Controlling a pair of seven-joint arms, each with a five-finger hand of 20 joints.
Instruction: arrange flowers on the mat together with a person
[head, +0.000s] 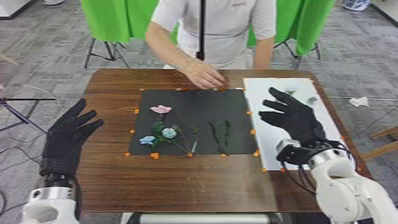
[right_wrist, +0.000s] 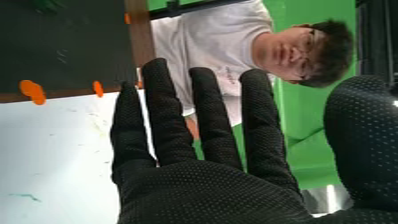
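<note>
- Right black-gloved hand (head: 293, 117) is hovering over the long white sheet (head: 271, 160), to the right of the mat; fingers are spreading out nearly straight, thumb standing apart, nothing being held.
- Right wrist view: that same hand (right_wrist: 204, 190) is showing its palm side, fingers extending, grip empty.
- Left black-gloved hand (head: 64, 140) is hanging near the table's left edge, left of the mat; fingers are pointing forward, loosely open, holding nothing.
- Black rectangular mat (head: 226, 102) is lying on the brown wooden table (head: 178, 185), orange markers (head: 155, 156) dotting its edges.
- Pink flower (head: 161, 109) is lying on the mat's left part, toward the person.
- Pale blue flower (head: 169, 133) is lying nearer the robot, with the blue flower (head: 147, 140) sitting just left of it, green leaves around them.
- Slim green leafy stems (head: 220, 136) are lying right of these flowers, on the mat.
- Person's bare hand (head: 204, 79) is reaching over the mat's far edge, fingers pointing down; whether it is touching anything, can't tell.
</note>
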